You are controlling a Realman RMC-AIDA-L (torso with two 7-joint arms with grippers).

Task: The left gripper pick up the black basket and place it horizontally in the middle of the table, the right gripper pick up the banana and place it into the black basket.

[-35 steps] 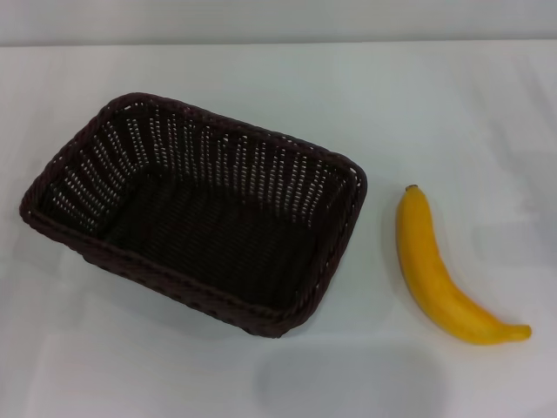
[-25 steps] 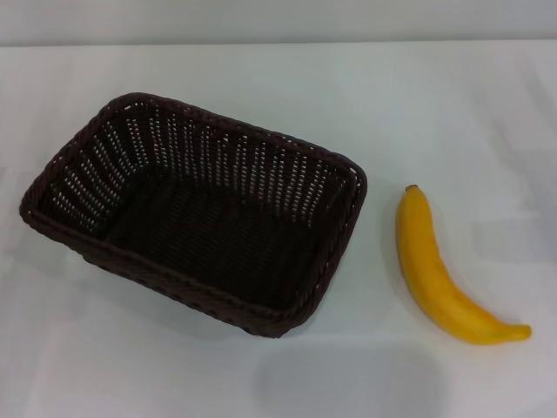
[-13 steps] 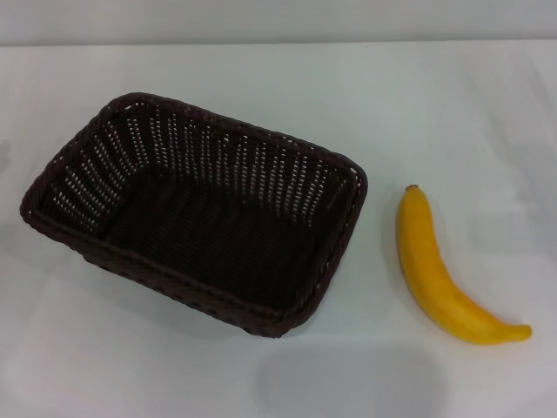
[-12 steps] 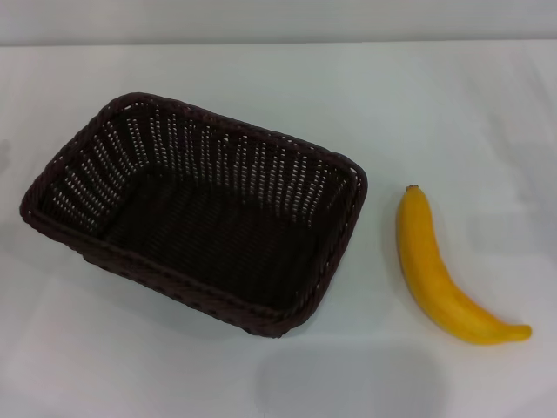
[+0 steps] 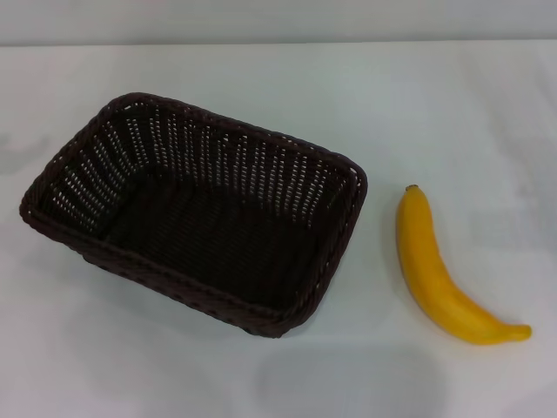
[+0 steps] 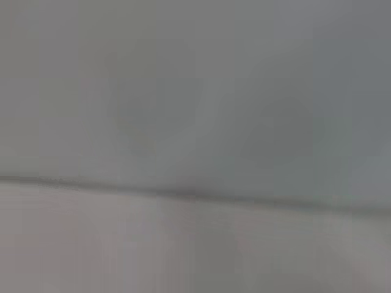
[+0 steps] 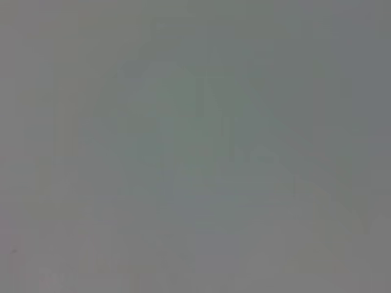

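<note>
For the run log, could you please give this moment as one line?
basket: empty, skewed on table | banana: on table, right of basket, apart | pincers: not in view

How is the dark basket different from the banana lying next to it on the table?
The black basket is very dark woven wicker; the banana is smooth, bright yellow. The basket is a large open rectangle, empty inside; the banana is a slim, solid curve, much smaller. The basket sits skewed left of centre; the banana lies to its right, apart from it. Both rest on the white table, with neither gripper in view.
</note>
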